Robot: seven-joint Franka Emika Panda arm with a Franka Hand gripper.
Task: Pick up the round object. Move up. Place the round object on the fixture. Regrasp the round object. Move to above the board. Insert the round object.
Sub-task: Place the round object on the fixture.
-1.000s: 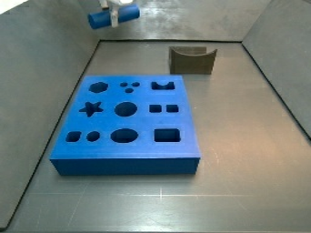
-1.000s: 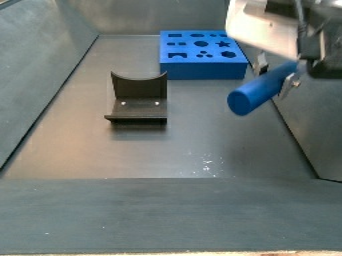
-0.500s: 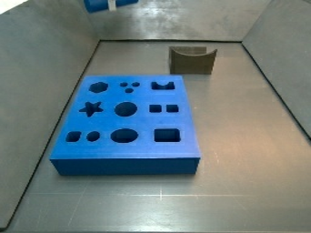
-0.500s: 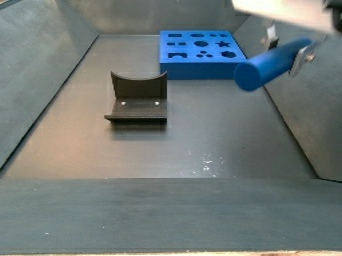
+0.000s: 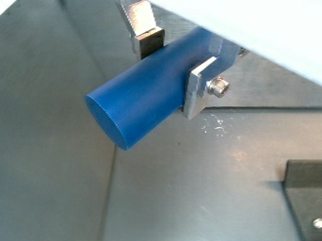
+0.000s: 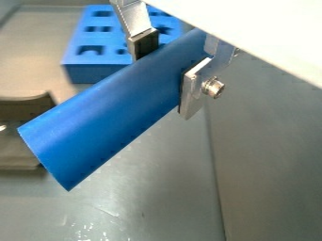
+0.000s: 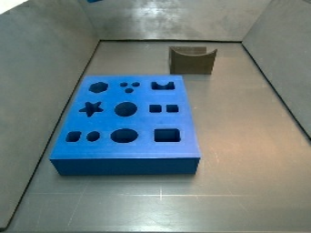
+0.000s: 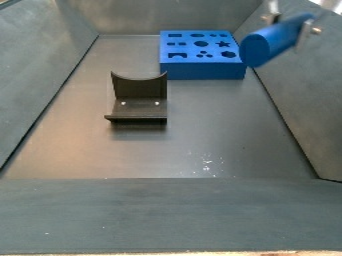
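Round object pinched in gripper, high above floor, board and fixture apart, no writing

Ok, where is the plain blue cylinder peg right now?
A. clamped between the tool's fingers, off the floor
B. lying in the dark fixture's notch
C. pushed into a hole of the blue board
A: in both wrist views the tool clamps the plain blue cylinder peg between its silver fingers, and a side view shows the peg raised above the floor.
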